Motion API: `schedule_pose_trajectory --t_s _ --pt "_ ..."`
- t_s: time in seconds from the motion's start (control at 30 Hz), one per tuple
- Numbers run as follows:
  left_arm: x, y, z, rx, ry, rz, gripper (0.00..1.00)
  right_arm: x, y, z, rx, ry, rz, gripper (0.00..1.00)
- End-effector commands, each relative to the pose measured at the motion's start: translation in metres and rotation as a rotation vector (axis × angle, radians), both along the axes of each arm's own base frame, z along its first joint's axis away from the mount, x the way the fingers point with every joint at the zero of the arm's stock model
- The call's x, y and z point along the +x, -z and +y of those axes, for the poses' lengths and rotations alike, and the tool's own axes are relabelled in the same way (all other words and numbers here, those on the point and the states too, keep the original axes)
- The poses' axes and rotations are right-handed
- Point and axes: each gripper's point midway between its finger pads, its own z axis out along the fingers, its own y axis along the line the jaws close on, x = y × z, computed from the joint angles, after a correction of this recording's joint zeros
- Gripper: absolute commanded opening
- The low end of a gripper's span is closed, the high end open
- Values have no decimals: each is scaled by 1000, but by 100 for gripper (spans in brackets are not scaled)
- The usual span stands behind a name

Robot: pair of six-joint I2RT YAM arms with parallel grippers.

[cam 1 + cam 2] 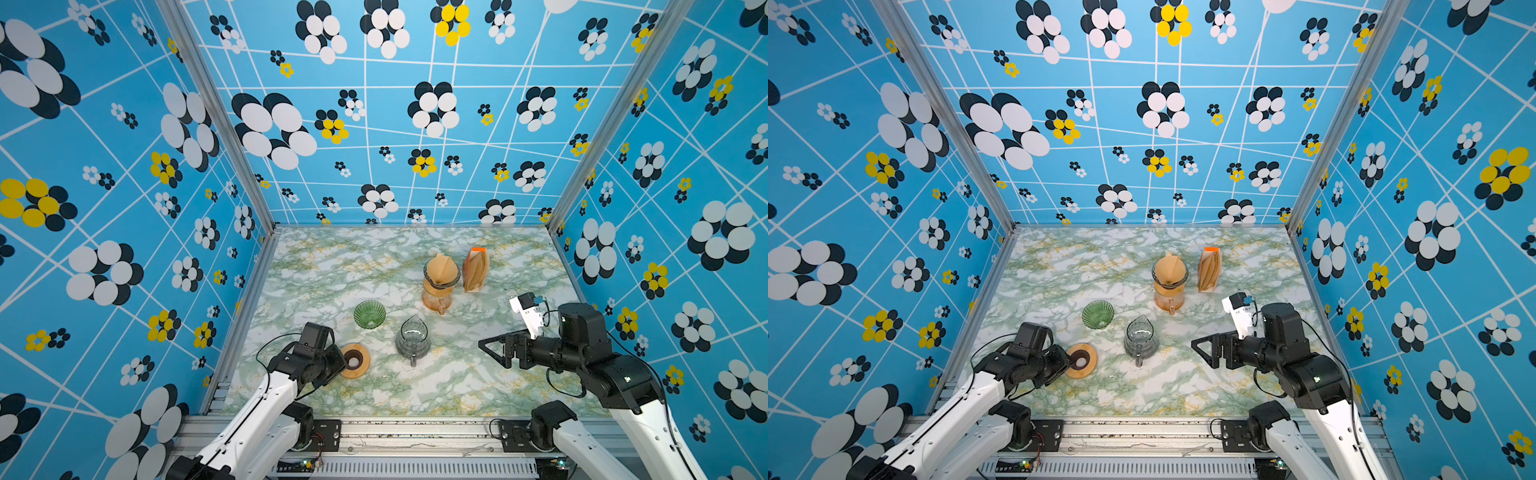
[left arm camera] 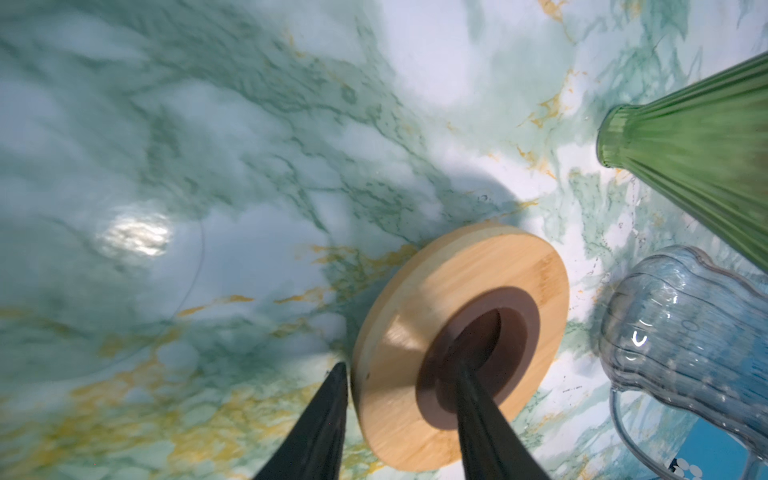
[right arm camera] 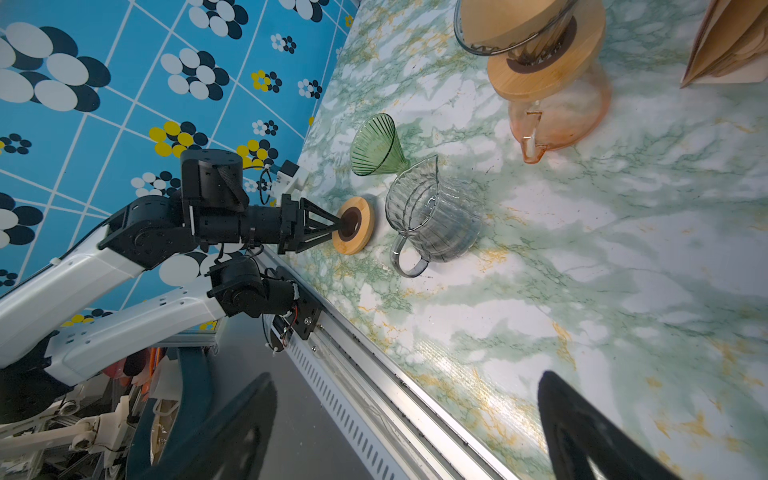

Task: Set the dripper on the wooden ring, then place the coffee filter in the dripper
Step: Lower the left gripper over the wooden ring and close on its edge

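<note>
Two arms are working at the near edge of the marble-patterned table [image 1: 332, 257]. The left fingers [image 2: 316, 424] are straddling the wall of a round wooden ring [image 1: 365, 359]. One finger is sitting inside the ring's dark brown centre hole and the other is standing just outside the rim. They are partly closed, but the views do not show whether they are pressing on the wood. The right fingers [image 3: 582, 424] are standing spread wide, gripping nothing, above bare table to the right of the grey carafe [image 1: 412, 340].

This carafe is one of two. It is ribbed, smoke-tinted clear glass with a spout and a loop handle, and it is standing upright just beyond the wooden ring. Immediately behind it and to the left, one green dripper [image 1: 369, 314], a fluted glass cone, is standing upright on the table.

Farther back, the orange carafe [image 1: 436, 299], made of smooth tinted glass, is carrying a second wooden ring [image 3: 582, 70]. On that ring one clear dripper [image 3: 536, 43] is sitting upright. One coffee filter [image 1: 440, 266], a brown paper cone, is sitting inside this clear dripper. Just to its right, one filter pack [image 1: 476, 270] of folded brown papers with an orange top edge is standing upright.
</note>
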Motion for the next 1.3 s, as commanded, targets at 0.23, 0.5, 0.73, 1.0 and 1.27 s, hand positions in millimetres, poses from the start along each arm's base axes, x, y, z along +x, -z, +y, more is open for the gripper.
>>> schedule_pose_trajectory --t_s 0.23,0.5,0.73,1.0,1.27 --pt "9 2 -8 -57 -2 -29 39 0 9 -1 -15 6 23 99" --pt "14 1 -13 -86 6 -62 41 0 10 -1 -14 9 25 99" --pt "10 10 -16 -108 20 -62 49 0 10 -1 -12 11 27 99" --pt "9 12 -16 -116 21 -77 49 1 12 -1 -12 16 33 99" --pt "20 -1 -21 -157 7 -137 44 2 13 -2 -16 22 35 99"
